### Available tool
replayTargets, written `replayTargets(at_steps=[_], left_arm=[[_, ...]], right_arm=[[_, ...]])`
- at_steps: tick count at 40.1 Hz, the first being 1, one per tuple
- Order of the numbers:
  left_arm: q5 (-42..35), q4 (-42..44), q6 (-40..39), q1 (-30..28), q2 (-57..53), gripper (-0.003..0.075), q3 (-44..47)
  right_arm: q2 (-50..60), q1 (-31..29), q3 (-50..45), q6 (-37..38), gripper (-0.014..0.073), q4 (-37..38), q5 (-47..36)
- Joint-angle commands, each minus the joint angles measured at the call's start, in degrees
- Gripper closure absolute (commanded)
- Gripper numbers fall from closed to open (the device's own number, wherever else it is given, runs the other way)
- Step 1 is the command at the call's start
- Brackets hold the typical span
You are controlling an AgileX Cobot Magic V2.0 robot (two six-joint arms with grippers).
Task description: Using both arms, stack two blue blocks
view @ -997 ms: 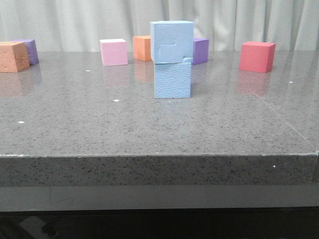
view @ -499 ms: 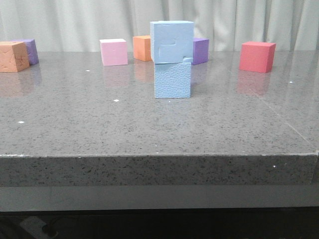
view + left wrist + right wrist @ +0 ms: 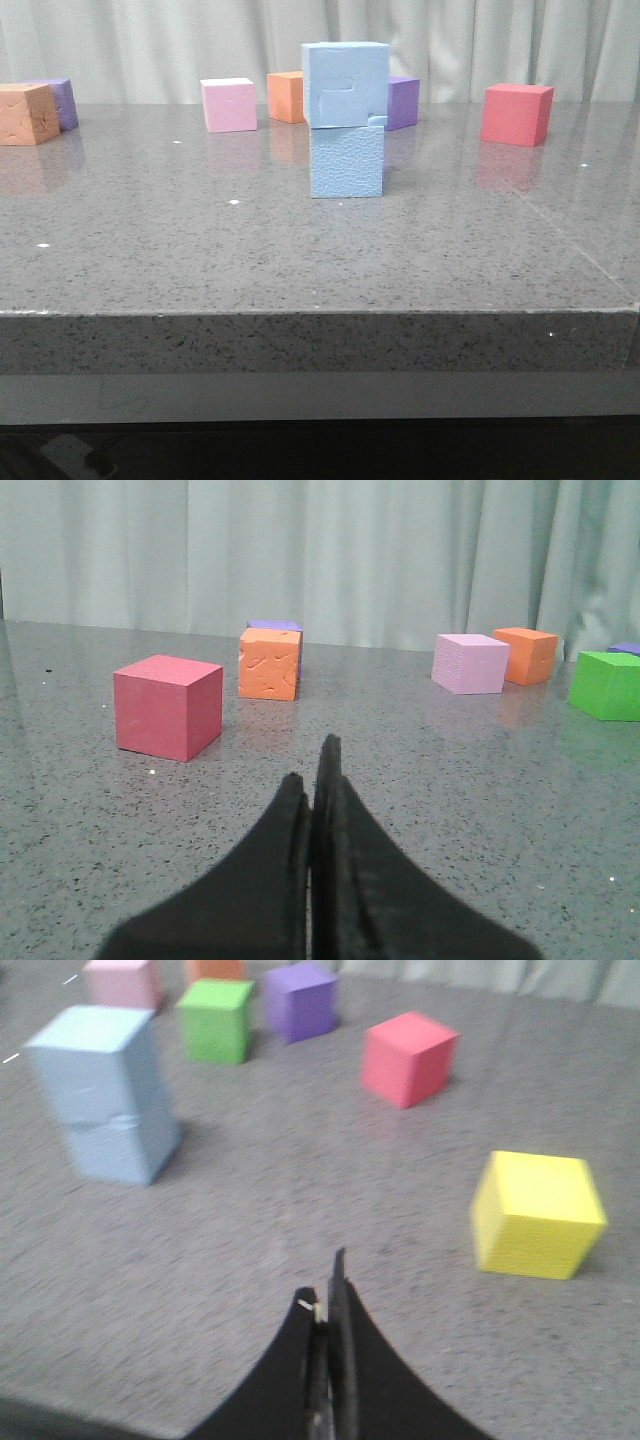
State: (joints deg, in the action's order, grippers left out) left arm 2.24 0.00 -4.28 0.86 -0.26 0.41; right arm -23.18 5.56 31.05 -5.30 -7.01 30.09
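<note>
Near the middle of the grey stone table [image 3: 200,260], the two pale blue foam blocks already stand one on the other. The upper blue block [image 3: 345,84] rests on the lower blue block [image 3: 346,161], their faces close to flush, with only a slight overhang of the upper one to the right as the front view shows it. Nothing touches the stack; no arm appears in the front view at all.

Both arms are well away from it, the right one still moving off. The left claw [image 3: 318,780] has its fingers pressed together and holds nothing, pointing over bare table toward a red cube [image 3: 167,706], an orange cube [image 3: 270,663], a pink cube [image 3: 470,663] and a green cube [image 3: 605,685] farther off. The right claw [image 3: 328,1295] likewise has its fingers together and empty; its view is blurred, but the stack sits apart to one side, with a yellow cube [image 3: 537,1214] on the other.

Judging from this, the stacking itself is done: the top block is released and stands unsupported. What may remain is only for the arms to settle at rest. The small overhang seems no threat to balance, given how squarely the foam faces meet.
</note>
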Motion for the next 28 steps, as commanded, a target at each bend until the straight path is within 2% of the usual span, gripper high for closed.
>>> replayTargets(at_steps=[1, 7, 11, 17, 28], left_arm=[[-5.0, 0.0, 0.2, 0.4, -1.1, 0.0741, 0.1], [-5.0, 0.0, 0.2, 0.4, -1.1, 0.0741, 0.1], [-5.0, 0.0, 0.2, 0.4, -1.1, 0.0741, 0.1], [-5.0, 0.0, 0.2, 0.4, -1.1, 0.0741, 0.1], [-5.0, 0.0, 0.2, 0.4, -1.0, 0.0741, 0.1]], right_arm=[[5.0, -3.2, -7.4, -0.2, 0.0713, -0.1, -16.6], [13.8, -6.1, -21.4, -0.2, 0.0713, -0.1, -29.3], [18.6, -6.4, -27.3, -0.2, 0.0713, -0.1, -33.3], [25.2, -6.5, -32.3, -0.2, 0.0713, -0.1, -34.2], [24.8, -4.9, -32.3, -0.2, 0.0713, -0.1, -32.5]])
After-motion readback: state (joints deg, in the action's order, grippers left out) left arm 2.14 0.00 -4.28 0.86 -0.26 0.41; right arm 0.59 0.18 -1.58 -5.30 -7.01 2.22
